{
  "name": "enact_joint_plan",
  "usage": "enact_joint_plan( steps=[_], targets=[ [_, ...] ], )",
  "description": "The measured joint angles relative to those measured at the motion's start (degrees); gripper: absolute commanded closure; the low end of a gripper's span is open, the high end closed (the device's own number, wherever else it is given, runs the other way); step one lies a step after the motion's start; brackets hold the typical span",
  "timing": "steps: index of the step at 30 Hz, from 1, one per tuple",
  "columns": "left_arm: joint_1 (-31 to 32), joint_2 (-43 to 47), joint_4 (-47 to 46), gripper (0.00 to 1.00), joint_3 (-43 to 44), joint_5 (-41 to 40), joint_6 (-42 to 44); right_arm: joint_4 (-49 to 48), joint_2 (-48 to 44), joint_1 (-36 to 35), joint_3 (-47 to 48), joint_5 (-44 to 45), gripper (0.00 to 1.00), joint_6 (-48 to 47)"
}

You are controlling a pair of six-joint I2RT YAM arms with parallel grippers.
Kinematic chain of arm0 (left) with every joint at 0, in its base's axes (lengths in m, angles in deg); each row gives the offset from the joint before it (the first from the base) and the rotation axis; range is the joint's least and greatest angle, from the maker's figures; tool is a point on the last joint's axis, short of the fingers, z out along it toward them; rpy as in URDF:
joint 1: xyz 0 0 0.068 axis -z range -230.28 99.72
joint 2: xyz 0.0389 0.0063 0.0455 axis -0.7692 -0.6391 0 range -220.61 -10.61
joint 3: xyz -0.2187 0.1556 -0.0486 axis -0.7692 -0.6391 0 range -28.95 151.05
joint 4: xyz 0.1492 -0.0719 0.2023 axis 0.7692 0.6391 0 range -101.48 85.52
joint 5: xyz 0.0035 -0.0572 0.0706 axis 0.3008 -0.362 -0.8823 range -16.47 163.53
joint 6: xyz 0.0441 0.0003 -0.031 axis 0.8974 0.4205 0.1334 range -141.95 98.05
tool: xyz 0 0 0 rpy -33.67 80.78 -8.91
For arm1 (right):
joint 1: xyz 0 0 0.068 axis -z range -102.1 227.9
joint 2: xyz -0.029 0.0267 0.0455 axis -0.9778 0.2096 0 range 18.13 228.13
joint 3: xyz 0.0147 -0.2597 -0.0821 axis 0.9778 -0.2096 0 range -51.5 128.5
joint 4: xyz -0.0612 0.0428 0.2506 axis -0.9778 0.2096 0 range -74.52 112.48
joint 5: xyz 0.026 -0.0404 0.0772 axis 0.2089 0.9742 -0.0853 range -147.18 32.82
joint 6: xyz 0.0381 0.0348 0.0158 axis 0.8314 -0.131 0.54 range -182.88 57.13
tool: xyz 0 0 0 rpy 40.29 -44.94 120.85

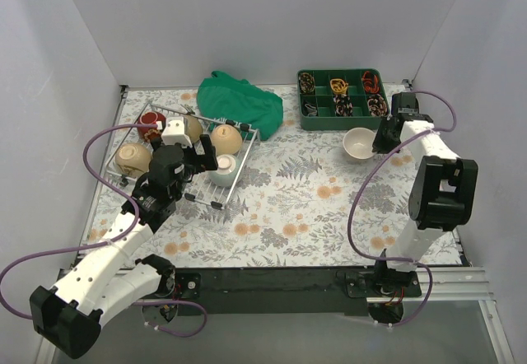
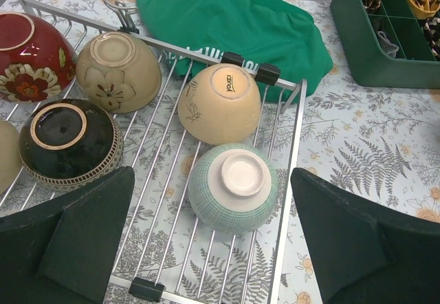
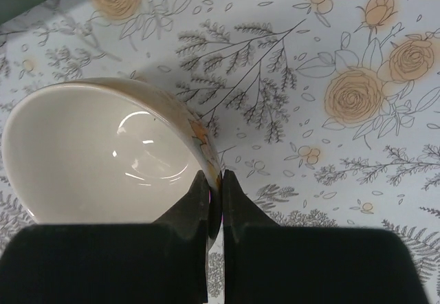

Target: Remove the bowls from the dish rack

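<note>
From above, the dish rack (image 1: 185, 154) sits at the left of the flowered tabletop (image 1: 296, 207), with a green cloth (image 1: 240, 100) just behind it and a green tray (image 1: 342, 99) further right. The left tool (image 1: 202, 160) hangs over the rack's near right corner, beside a pale green bowl (image 1: 222, 169). Well apart on the right, a cream bowl (image 1: 359, 143) rests on the tabletop in front of the tray, with the right tool (image 1: 380, 143) at its rim. The left wrist view shows that tool released, its fingers (image 2: 82, 242) spread wide on either side of the upturned pale green bowl without touching it. Further into the rack are a beige bowl (image 2: 220, 103), a dark bowl (image 2: 69, 142), a tan bowl (image 2: 118, 70) and a red bowl (image 2: 31, 56), all bottom up. The right wrist view shows the right tool clenched, pinching the cream bowl's rim, its glossy inside facing up.
</note>
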Motion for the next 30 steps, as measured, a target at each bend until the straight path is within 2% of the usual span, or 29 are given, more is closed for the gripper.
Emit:
enact_joint_plan(
  steps=[8, 11, 12, 14, 15, 17, 18, 21, 24, 30],
  targets=[
    [0.0, 0.13, -0.07, 0.02, -0.17, -0.13, 0.04, 0.57, 9.81, 3.48, 5.64, -3.48, 0.99, 0.04],
    [0.0, 0.13, -0.11, 0.02, -0.2, -0.09, 0.24, 0.44, 10.97, 3.52, 6.1, -3.78, 0.88, -0.04],
    [0.0, 0.13, -0.11, 0.02, -0.2, -0.09, 0.31, 0.31, 11.17, 3.52, 6.16, -4.11, 0.79, -0.07],
    [0.0, 0.13, -0.13, 0.02, -0.2, 0.0, 0.44, 0.13, 11.21, 3.52, 6.19, -4.46, 0.69, -0.07],
    [0.0, 0.13, -0.13, 0.02, -0.2, 0.09, 0.44, -0.09, 11.21, 3.52, 6.19, -4.68, 0.58, -0.2],
    [0.0, 0.13, -0.13, 0.02, -0.2, 0.22, 0.44, -0.59, 11.17, 3.52, 6.19, -4.96, 0.45, -0.13],
    [0.0, 0.13, -0.17, 0.02, -0.2, 0.31, 0.44, -0.9, 11.17, 3.52, 6.14, -5.05, 0.33, -0.24],
    [0.0, 0.13, -0.33, 0.02, -0.2, 0.59, 0.44, -1.66, 9.97, 3.48, 5.03, -5.07, 0.15, -0.35],
    [0.0, 0.13, -0.44, 0.02, -0.2, 0.92, 0.44, -1.4, 5.42, 3.5, 2.54, -4.7, 0.05, -0.61],
    [0.0, -0.02, -0.48, 0.02, -0.2, 1.09, 0.42, -1.73, -12.15, 2.62, -3.02, -2.71, 0.02, -0.74]
  ],
)
